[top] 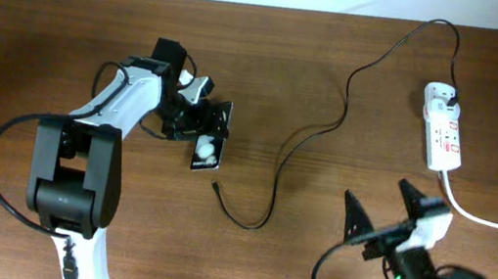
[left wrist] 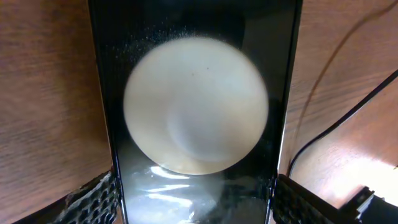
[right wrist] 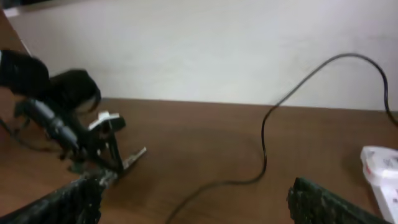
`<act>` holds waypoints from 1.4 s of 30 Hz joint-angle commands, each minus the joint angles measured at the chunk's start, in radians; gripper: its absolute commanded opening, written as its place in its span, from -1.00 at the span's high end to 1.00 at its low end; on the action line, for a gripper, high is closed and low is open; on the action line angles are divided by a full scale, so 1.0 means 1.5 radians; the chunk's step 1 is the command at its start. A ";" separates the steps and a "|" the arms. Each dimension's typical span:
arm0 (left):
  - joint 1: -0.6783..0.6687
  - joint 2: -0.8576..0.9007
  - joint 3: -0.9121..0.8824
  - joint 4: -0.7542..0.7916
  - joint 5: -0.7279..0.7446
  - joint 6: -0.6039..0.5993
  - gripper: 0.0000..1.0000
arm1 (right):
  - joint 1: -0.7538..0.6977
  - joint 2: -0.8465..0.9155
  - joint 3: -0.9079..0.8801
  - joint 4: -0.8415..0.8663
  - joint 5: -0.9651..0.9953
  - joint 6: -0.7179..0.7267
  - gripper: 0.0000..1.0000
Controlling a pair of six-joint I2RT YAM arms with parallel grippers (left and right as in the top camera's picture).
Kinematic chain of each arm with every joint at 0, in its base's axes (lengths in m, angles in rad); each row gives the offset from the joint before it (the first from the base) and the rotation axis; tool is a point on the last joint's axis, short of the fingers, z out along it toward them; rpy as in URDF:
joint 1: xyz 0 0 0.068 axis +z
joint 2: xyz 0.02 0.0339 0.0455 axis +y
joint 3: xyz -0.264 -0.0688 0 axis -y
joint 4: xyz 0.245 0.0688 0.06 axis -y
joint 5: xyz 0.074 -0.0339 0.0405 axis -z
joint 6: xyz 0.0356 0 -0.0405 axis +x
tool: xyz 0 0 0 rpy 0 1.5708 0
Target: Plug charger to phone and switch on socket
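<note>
My left gripper (top: 204,121) is pinching the phone (top: 208,153) across its width. In the left wrist view one finger (left wrist: 93,198) presses against each long edge, and the large white round spot (left wrist: 196,112) on the phone's face sits between them. From overhead the phone lies left of the table's middle, angled, with its gripped end on the far side and its free end pointing toward the near edge. I cannot tell whether it rests on the wood or hangs just above it.

My right gripper (top: 383,207) is spread wide, near the right front of the table (top: 35,48), and nothing lies between its fingers (right wrist: 62,202).

The charger (top: 281,164) runs in a long loose curve across the middle of the table. Its connector tip (top: 215,186) lies bare on the wood just beside the phone's free end, apart from it. Its black plug (top: 454,93) sits at the far end of the socket (top: 444,134), which lies on the far right. A thick white cord (top: 484,219) leaves the socket's near end and runs off to the right.
</note>
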 commanded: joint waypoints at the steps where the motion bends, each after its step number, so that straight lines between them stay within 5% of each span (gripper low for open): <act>1: 0.003 -0.030 -0.003 0.002 0.022 0.013 -0.58 | 0.003 0.181 0.151 -0.061 -0.020 0.004 -0.97; 7: 0.003 -0.030 -0.003 0.003 0.022 0.013 -0.59 | 0.003 0.475 0.407 -0.277 -0.104 0.009 -0.97; 11: 0.003 -0.030 -0.003 0.003 0.022 0.013 -0.59 | 0.003 0.556 0.407 -0.265 -0.271 0.011 -0.97; 20: 0.002 -0.030 -0.003 0.003 0.019 0.018 -0.64 | 0.004 0.705 0.407 -0.286 -0.273 0.051 -0.98; 23: -0.037 -0.030 -0.003 0.013 -0.085 0.004 -0.98 | 0.004 0.751 0.407 -0.299 -0.220 0.049 -0.97; 24: -0.092 -0.030 -0.003 0.023 -0.237 -0.043 -0.98 | 0.004 0.782 0.407 -0.303 -0.202 0.049 -0.97; 27: -0.166 -0.030 -0.003 0.025 -0.379 -0.118 -0.98 | 0.004 0.820 0.407 -0.303 -0.202 0.049 -0.97; 31: -0.201 -0.030 -0.005 0.032 -0.419 -0.178 -0.99 | 0.004 0.844 0.407 -0.303 -0.202 0.049 -0.97; 42: -0.227 -0.029 -0.069 0.097 -0.433 -0.180 -0.82 | 0.004 0.844 0.407 -0.302 -0.202 0.049 -0.97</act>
